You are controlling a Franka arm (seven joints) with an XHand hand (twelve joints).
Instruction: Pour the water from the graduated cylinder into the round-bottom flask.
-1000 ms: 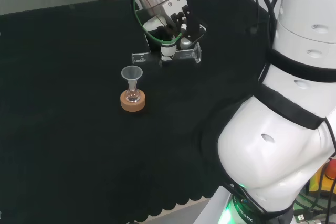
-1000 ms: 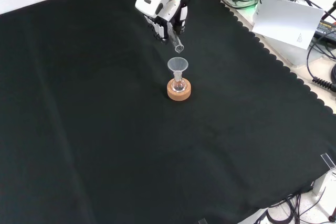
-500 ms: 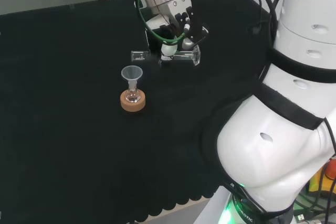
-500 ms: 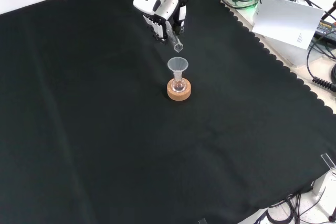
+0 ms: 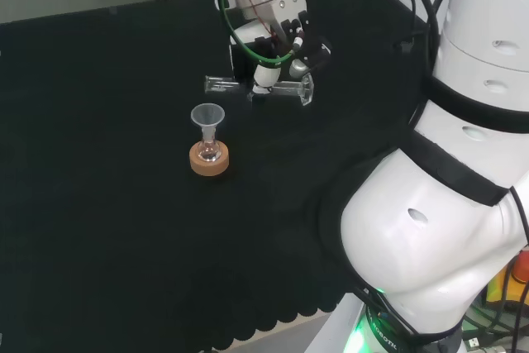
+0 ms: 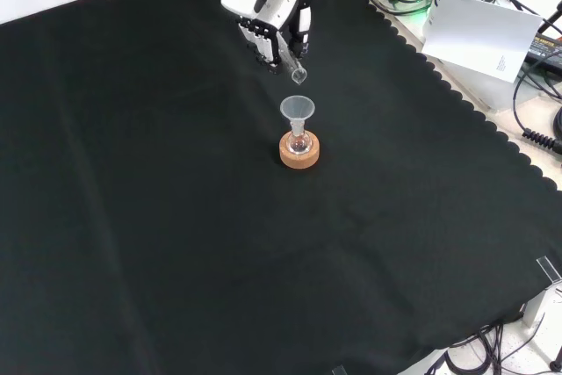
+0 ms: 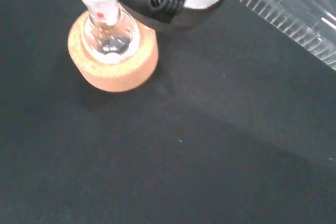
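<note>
Black cloth bench [image 6: 176,217]. Small clear round-bottom glass flask [image 6: 299,142] sits on round cork ring stand [image 6: 299,153], clear plastic funnel [image 6: 297,110] in its neck. Black-and-white robot hand [image 5: 277,35] clamped round clear graduated cylinder [image 5: 260,88], held roughly level above cloth; in front view its mouth lies just above the funnel.

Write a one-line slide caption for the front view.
Hand holds tilted graduated cylinder just above funnel in flask.

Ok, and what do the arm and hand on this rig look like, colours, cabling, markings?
The arm has bulky glossy white links, black bands at the joints and small oval holes. A green glow shows at its base. The hand is white with black fingers, below a silver wrist part looped by a green cable; black cables trail behind.
</note>
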